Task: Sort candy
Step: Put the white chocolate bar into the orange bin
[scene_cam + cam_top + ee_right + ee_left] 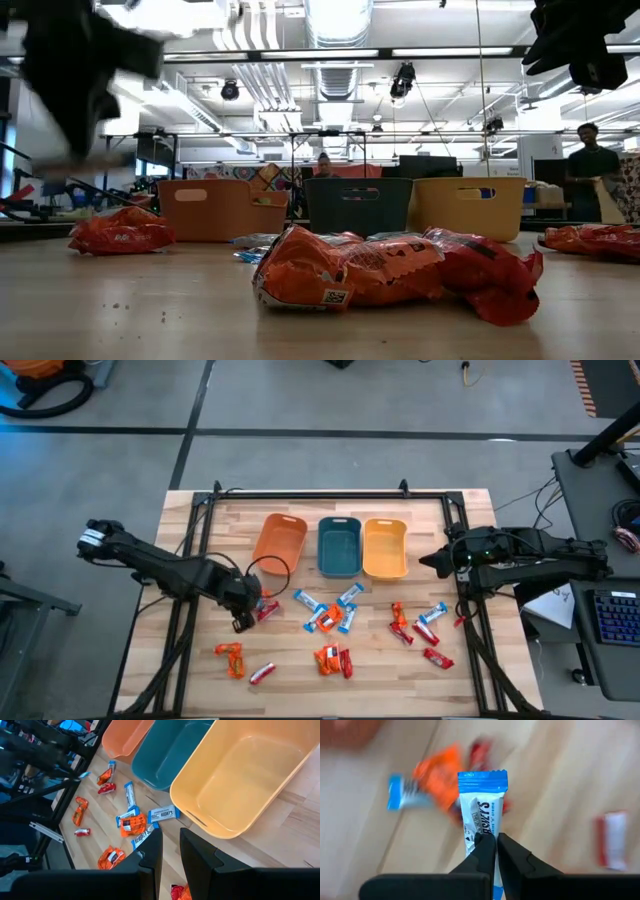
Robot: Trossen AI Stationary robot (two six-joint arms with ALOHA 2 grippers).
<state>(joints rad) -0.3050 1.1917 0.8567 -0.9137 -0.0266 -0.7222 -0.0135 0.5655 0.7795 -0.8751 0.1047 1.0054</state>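
Observation:
Small wrapped candies, blue-and-white, red and orange, lie loose on the wooden table, some in a cluster in front of the three bins. My left gripper hangs over the table's left half, shut on one blue-and-white candy, beside a red candy. My right gripper hovers at the right, above the table beside the yellow-orange bin. Its fingers stand slightly apart with nothing between them. My left gripper pinches the blue-and-white candy about mid-length between its two fingertips. The fingers point steeply down and lie along the candy. Its blue crimped end sticks out past the tips. The candy is lifted clear of the table.
An orange bin, a teal bin and the yellow-orange bin stand side by side at the far middle. More candies lie at the near left, near middle and right. A person stands beyond the table.

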